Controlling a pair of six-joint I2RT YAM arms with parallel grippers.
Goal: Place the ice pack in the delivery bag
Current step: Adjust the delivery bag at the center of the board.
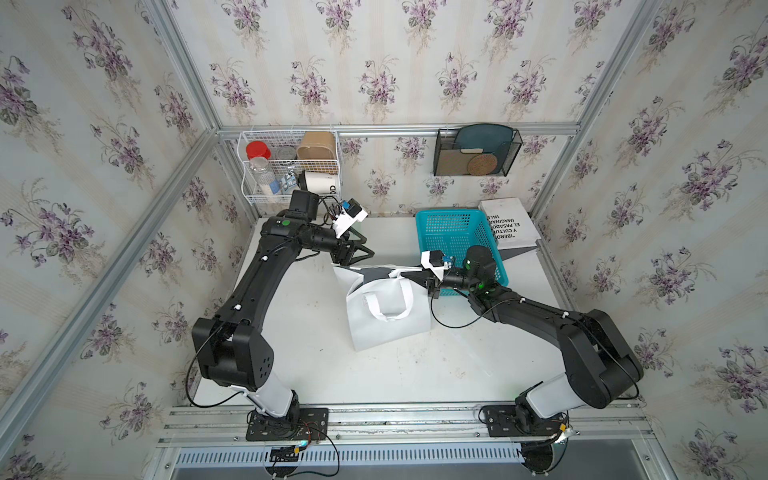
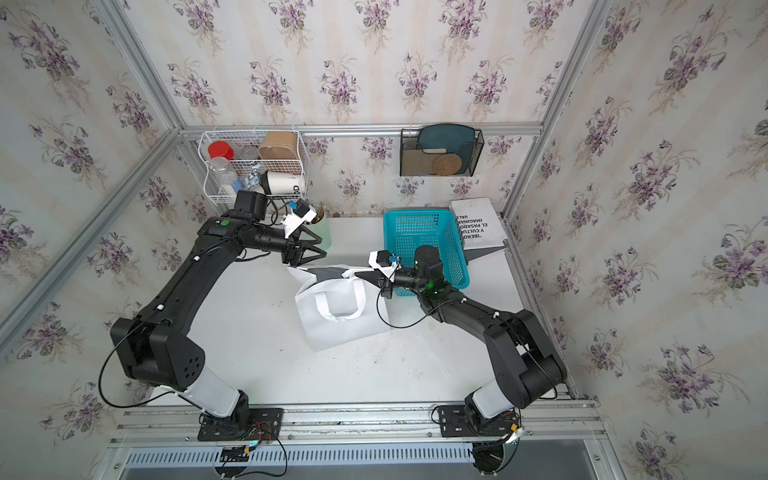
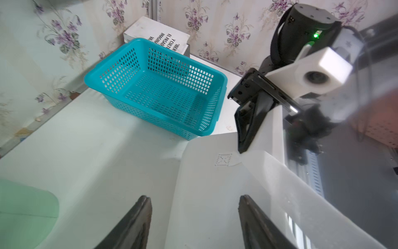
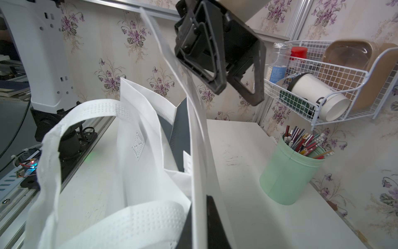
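Left wrist cam: my right gripper (image 3: 245, 140) is clamped on the delivery bag (image 3: 215, 183) rim, presumably holding its mouth open, my left gripper (image 3: 193, 198) is spread wide right above it, and the ice pack's nowhere I can see.

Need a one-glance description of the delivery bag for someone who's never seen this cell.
On the white table, look near the middle, just beside the turquoise basket. The delivery bag stands there: soft white fabric with flat loop handles, unlike the rigid perforated basket.
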